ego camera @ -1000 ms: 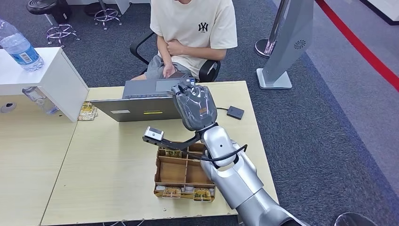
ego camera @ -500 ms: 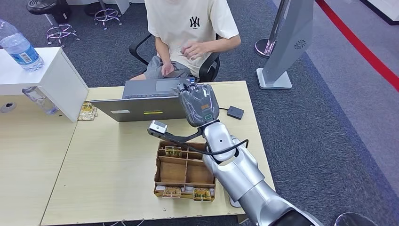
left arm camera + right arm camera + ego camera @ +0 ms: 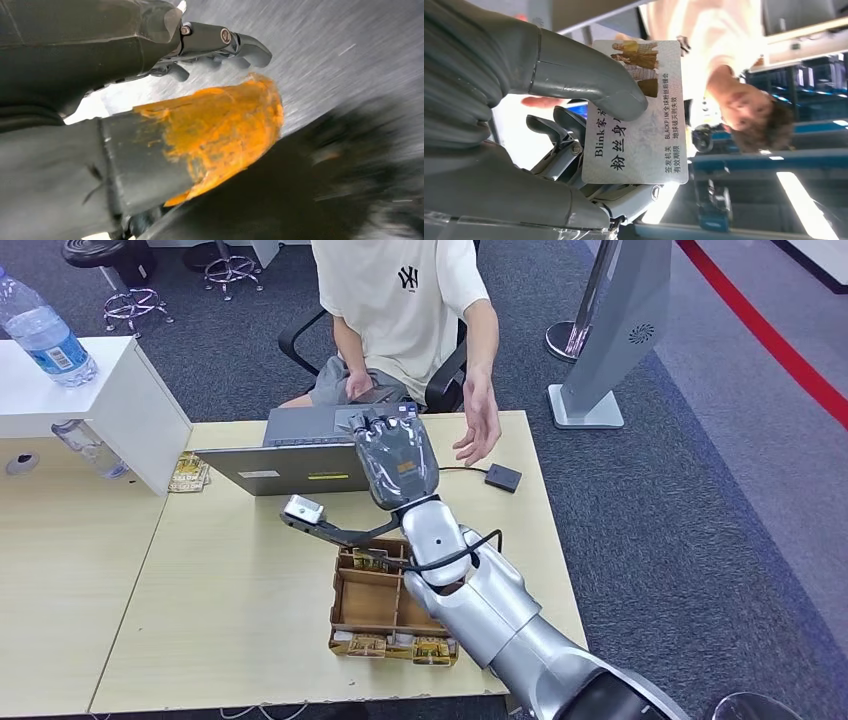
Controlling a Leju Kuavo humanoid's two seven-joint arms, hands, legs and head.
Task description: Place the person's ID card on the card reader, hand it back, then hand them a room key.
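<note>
In the head view I see the right hand (image 3: 398, 462) raised over the laptop (image 3: 300, 455) toward one person's open hand (image 3: 480, 425), its back hiding the grasp. The right wrist view shows me one ID card (image 3: 644, 115), pinched between thumb and fingers. One card reader (image 3: 501, 478) lies on the table (image 3: 230, 580). The left hand (image 3: 200, 45) is open.
</note>
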